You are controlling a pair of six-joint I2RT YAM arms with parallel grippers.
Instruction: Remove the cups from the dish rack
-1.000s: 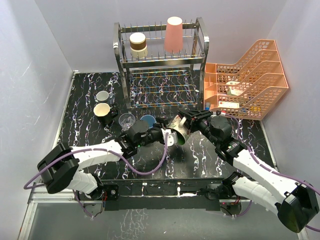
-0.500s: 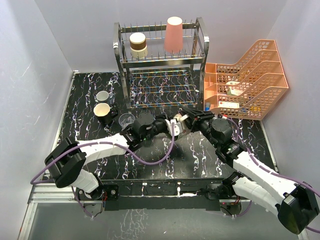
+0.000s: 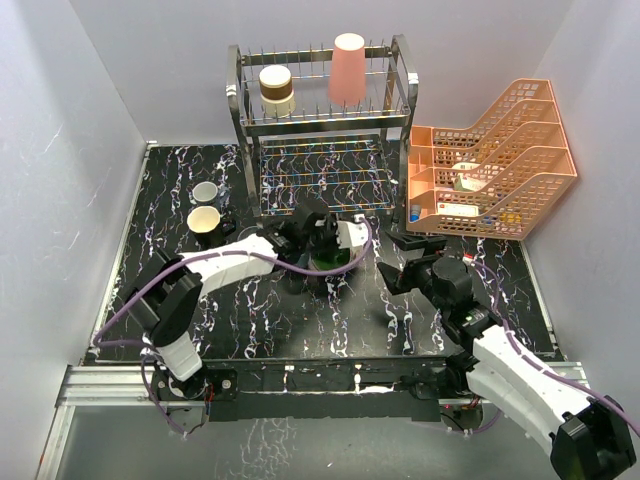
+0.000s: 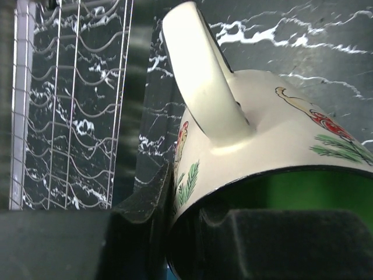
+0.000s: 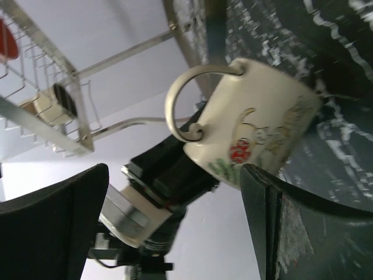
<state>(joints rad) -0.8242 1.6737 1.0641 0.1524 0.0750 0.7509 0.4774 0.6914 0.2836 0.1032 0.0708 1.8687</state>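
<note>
Cream mug (image 4: 280, 134) — green inside, red-and-green print, black table (image 3: 330, 320) veined white, salmon-pink tumbler (image 3: 347, 68)

No readable text, no legible labels

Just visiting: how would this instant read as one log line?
left tool: gripping cream mug rim | right tool: open, apart from mug | dish rack: brown-and-cream cup, pink tumbler top tier

Dish rack (image 3: 318, 180), upper tier: short cup (image 3: 277, 90) left of tall tumbler (image 3: 348, 70). Front-left of the rack, a small cup (image 3: 205, 191) sits behind a wider mug (image 3: 205, 222) (both on the table (image 3: 300, 315)); handled mug (image 4: 262, 134) directly in front, stacked trays (image 3: 500, 170) right.
</note>
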